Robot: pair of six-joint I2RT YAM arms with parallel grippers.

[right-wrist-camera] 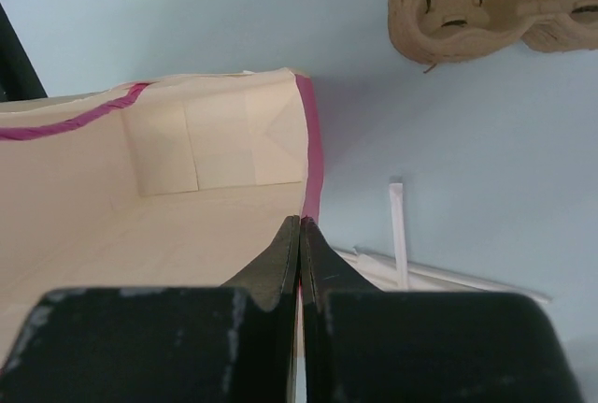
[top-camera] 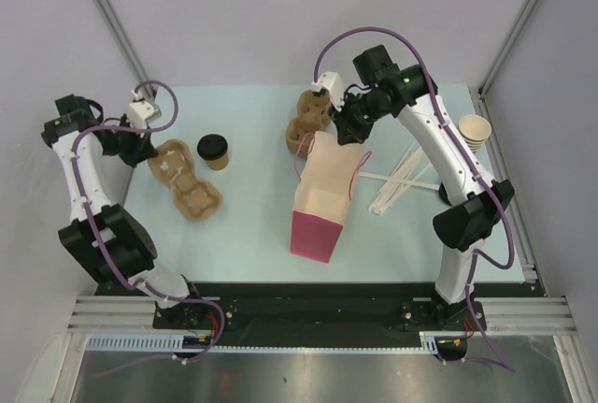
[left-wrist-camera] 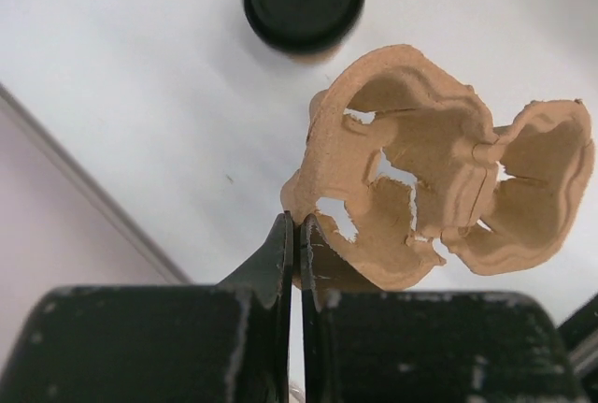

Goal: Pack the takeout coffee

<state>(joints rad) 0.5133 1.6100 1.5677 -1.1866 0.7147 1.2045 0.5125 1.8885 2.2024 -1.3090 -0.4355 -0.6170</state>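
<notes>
Pinching pink bag (top-camera: pixel 316 207) rim, right pincer (right-wrist-camera: pixel 299 230) holding mouth open for takeout coffee (top-camera: pixel 214 151); left pincer (left-wrist-camera: pixel 299 230) clamping cup carrier (left-wrist-camera: pixel 439 188) near worktop (top-camera: pixel 252 225) left edge.

The left arm (top-camera: pixel 79 179) bends up from its base and reaches in over the worktop (top-camera: pixel 252 225). The left gripper (top-camera: pixel 142 147) points down, its fingers (left-wrist-camera: pixel 278 258) pressed tight on the edge of the brown cup tray (left-wrist-camera: pixel 448 188). The right arm (top-camera: pixel 439 141) stands tall and bends in to the middle. The right gripper (top-camera: pixel 348 132) has its fingers (right-wrist-camera: pixel 280 258) pinched on the rim of the pink bag (right-wrist-camera: pixel 140 244).
</notes>
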